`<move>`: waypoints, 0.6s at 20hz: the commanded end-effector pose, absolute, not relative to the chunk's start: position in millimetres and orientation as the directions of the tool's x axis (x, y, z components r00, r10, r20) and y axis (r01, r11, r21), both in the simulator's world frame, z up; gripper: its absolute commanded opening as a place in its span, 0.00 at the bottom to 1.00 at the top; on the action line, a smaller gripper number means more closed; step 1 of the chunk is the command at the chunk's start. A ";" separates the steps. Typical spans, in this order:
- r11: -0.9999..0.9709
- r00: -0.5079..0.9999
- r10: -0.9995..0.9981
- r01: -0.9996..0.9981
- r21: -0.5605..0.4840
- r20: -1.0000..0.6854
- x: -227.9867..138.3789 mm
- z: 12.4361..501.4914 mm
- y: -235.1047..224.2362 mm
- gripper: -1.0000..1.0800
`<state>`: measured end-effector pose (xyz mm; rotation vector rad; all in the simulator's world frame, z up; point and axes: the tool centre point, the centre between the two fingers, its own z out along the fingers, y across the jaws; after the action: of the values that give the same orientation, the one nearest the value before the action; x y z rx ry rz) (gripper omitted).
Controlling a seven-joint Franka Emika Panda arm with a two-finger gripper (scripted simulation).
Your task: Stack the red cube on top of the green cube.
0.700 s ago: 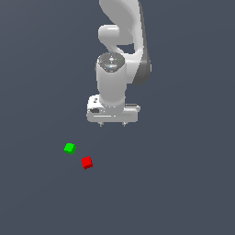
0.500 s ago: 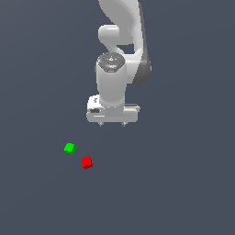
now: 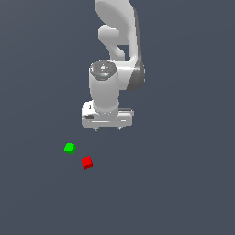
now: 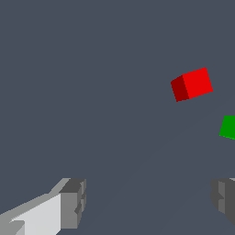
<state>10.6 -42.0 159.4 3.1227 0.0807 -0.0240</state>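
exterior view, arm: one Franka arm is seen, pointed down, with the gripper (image 3: 107, 128) held above the floor and nothing between the fingers.
exterior view, red cube: the red cube (image 3: 86, 162) is seen on the floor, below the gripper and toward the exterior view's left, well apart from it.
exterior view, green cube: the green cube (image 3: 69, 148) is seen near the red one, further to the exterior view's left, apart from it, not touching.
exterior view, stack: not yet started; both cubes are laid flat on the floor.
wrist view, gripper: two fingers (image 4: 72, 203) are seen spread wide, nothing pinched.
wrist view, cubes: the red cube (image 4: 193, 84) is fully shown, turned a little relative to the finger line; the green cube (image 4: 228, 127) is cut off by the frame edge. Neither lies between the fingers.
handling, judged: the red cube is likely rigid, light and smooth-faced, far smaller than the gripper. Two opposite flat side faces should be taken, centred, with the wrist turned to match the cube's angle; a corner pinch could let it slip or twist.
count: one red cube, one green cube, one gripper with two fingers.
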 end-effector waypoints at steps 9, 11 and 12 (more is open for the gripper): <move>-0.984 0.984 0.178 0.178 0.009 -0.010 47.3 121.9 -90.5 0.96; -0.979 0.979 0.206 0.206 0.008 -0.008 56.5 113.7 -100.3 0.96; -0.976 0.976 0.219 0.219 0.007 -0.008 61.2 109.7 -104.9 0.96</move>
<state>54.3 -97.7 116.0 3.1169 0.3110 -0.0131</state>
